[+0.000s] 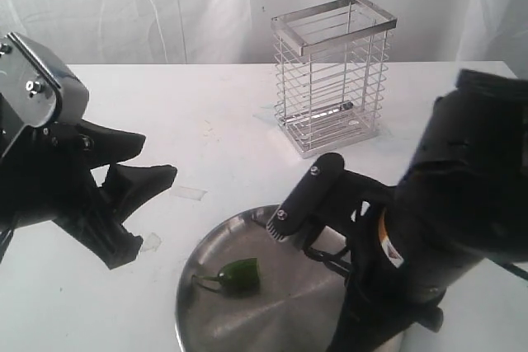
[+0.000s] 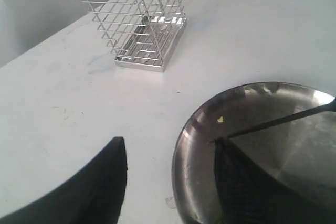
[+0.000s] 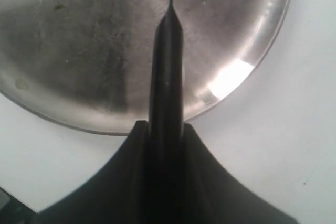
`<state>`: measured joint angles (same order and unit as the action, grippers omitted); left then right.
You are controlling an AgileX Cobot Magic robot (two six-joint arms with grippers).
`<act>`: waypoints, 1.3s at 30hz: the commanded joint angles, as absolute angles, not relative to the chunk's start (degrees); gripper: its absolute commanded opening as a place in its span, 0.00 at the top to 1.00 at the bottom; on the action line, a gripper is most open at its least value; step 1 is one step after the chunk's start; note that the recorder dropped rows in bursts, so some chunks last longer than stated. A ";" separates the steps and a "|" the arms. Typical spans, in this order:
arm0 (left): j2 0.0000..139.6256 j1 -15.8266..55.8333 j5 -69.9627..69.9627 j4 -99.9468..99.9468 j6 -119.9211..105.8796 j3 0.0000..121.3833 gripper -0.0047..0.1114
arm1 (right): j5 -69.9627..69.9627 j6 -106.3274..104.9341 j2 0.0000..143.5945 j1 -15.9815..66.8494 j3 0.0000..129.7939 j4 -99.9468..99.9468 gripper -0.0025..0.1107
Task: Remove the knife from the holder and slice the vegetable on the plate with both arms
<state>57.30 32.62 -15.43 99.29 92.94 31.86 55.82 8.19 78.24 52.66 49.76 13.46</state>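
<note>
Knife [image 3: 167, 77] first: your right gripper [image 3: 164, 125] is clamped on its black handle, and the dark, narrow blade reaches out over the plate [image 3: 252, 51], seen edge-on. I judge it stiff and light, but the slim handle could twist in the grip under cutting pressure, so press straight down and gently. Beyond the plate, well apart from it, stands the wire holder [image 1: 334, 72], with no knife showing in it. On the plate, toward the rim nearest your left gripper [image 1: 155, 157], lies the vegetable [image 1: 237, 276]. It is small, dark green and glossy, with a thin stem pointing at that rim. It is likely light and slick-skinned and may skid on the polished steel, so pin it near the stem end. Your left jaws are part open, gripping nothing, above the table [image 1: 206, 121] beside the plate.
</note>
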 commanded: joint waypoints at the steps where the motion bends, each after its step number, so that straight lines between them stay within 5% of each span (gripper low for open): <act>1: 56.73 32.73 -16.93 99.95 100.44 31.38 0.48 | 48.63 16.48 73.78 52.54 43.74 13.65 0.98; 10: 61.11 32.73 -22.78 99.95 94.66 31.38 0.51 | 38.86 24.55 72.90 52.64 38.58 9.81 0.98; 17: 69.48 32.73 -23.65 99.95 85.03 31.38 0.40 | 25.31 28.70 72.90 52.64 32.51 9.27 0.98; 39: 92.43 32.73 -26.57 99.95 77.38 41.87 0.39 | 20.20 32.19 72.77 50.23 27.80 12.61 0.98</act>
<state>90.40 32.62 -27.12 99.39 77.50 40.09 20.80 31.89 73.29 50.52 28.04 11.88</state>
